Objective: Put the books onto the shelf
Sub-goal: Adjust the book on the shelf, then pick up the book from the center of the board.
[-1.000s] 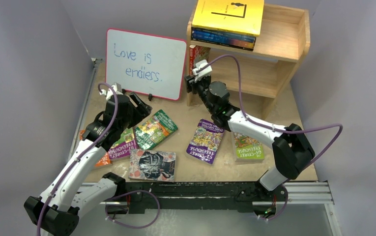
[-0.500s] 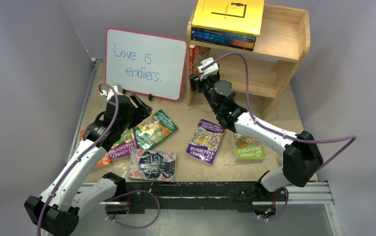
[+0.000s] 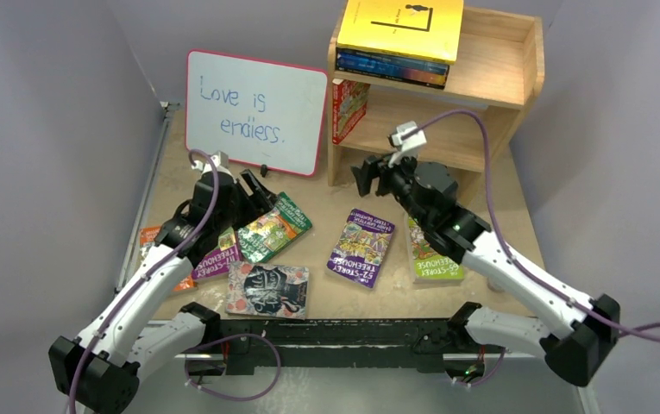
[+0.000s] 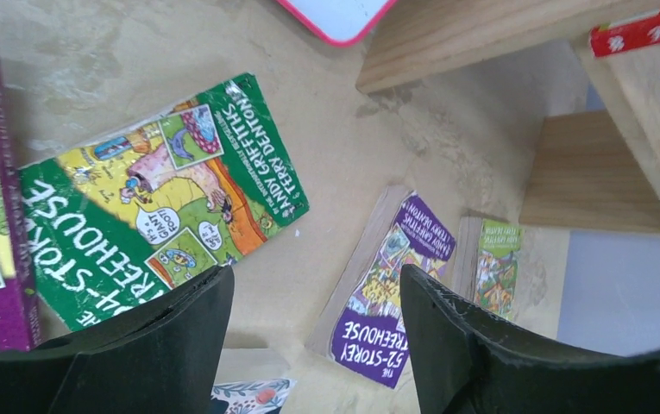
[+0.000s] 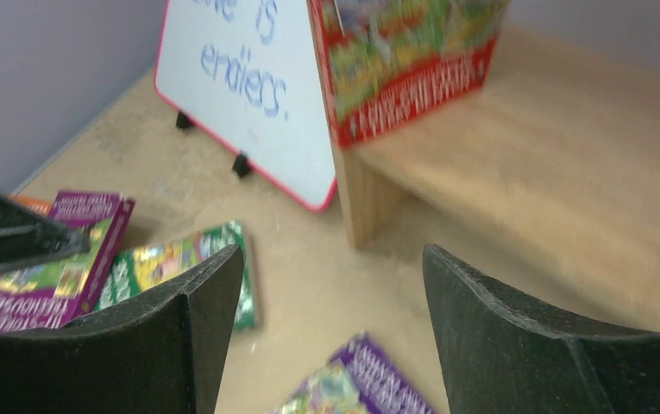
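A: Where do the books stand right now?

B: Three are stacked flat on the top tier of the shelf [image 3: 490, 86], the yellow book [image 3: 402, 26] uppermost. A red book [image 3: 348, 107] stands leaning at the left end of the lower tier. The others lie flat on the desk [image 3: 326, 194].

A: And the arms?

B: The right gripper [image 3: 362, 176] hangs just in front of the lower tier, fingers spread and holding nothing; its wrist view shows only open air between them, with the red book beyond. The left gripper [image 3: 257, 185] is also spread and empty, poised over the green Treehouse book [image 3: 273, 226].

A: So which book looks like the next one?

B: My guess is the green one. In the left wrist view it lies just above and to the left of the fingers [image 4: 171, 345], its long axis slanting from lower left to upper right, so the wrist would probably need a turn to close across its short width. The left arm is plainly nearer to it.

A: And the right arm?

B: The purple Treehouse book [image 3: 361, 246] and the green-and-yellow one [image 3: 434, 259] both lie near its side, between the gripper and its base. It would have to draw back and down from the shelf to reach either.
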{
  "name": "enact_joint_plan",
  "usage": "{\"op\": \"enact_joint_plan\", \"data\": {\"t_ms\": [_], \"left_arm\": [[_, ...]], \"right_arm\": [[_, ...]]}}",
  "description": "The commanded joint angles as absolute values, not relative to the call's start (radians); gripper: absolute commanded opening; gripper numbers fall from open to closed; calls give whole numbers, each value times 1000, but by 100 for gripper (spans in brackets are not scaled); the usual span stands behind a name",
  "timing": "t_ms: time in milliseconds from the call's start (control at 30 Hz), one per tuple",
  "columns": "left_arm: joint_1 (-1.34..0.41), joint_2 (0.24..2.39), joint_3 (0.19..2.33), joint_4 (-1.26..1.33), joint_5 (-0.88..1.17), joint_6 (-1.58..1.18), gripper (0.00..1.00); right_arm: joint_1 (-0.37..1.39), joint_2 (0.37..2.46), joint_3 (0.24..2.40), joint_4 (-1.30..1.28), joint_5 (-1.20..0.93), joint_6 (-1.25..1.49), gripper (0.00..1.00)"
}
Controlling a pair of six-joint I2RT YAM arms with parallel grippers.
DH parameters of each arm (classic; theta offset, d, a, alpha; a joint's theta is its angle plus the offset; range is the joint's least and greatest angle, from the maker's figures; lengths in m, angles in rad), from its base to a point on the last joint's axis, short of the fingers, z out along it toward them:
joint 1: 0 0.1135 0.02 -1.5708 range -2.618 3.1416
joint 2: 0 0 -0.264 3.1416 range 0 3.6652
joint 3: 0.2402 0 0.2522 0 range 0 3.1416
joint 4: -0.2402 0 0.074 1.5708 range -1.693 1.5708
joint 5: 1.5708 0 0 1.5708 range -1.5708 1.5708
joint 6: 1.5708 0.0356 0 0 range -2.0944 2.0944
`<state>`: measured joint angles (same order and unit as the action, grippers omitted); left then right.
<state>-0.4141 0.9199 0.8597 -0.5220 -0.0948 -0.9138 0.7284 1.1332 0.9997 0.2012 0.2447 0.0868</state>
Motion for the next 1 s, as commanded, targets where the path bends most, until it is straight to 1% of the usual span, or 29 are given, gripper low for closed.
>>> {"op": "enact_joint_plan", "data": {"t_ms": [0, 100, 200, 333, 433, 633, 800, 867, 967], "left_arm": [[-414, 961, 809, -376, 30, -846, 70], [-429, 1024, 770, -304, 85, -849, 70], [-496, 1130, 762, -237, 87, -848, 71], [-627, 1291, 815, -208, 21, -837, 72], [-650, 1390, 819, -151, 41, -856, 72], [-667, 1526, 833, -69, 132, -868, 71], [-678, 1607, 852, -34, 209, -885, 66], [-685, 1635, 854, -16, 241, -902, 62], [-699, 1660, 856, 21, 281, -922, 57]], "right_arm": [[732, 996, 874, -70, 292, 345, 76], [731, 931, 765, -157, 303, 493, 76], [732, 915, 684, -206, 303, 675, 76], [732, 971, 620, -172, 307, 846, 77], [732, 1065, 621, -223, 323, 989, 76], [732, 1172, 601, -225, 303, 1066, 74], [732, 1208, 571, -158, 276, 1060, 71], [732, 1231, 562, -132, 257, 1061, 68], [732, 1251, 546, -93, 226, 1064, 60]]}}
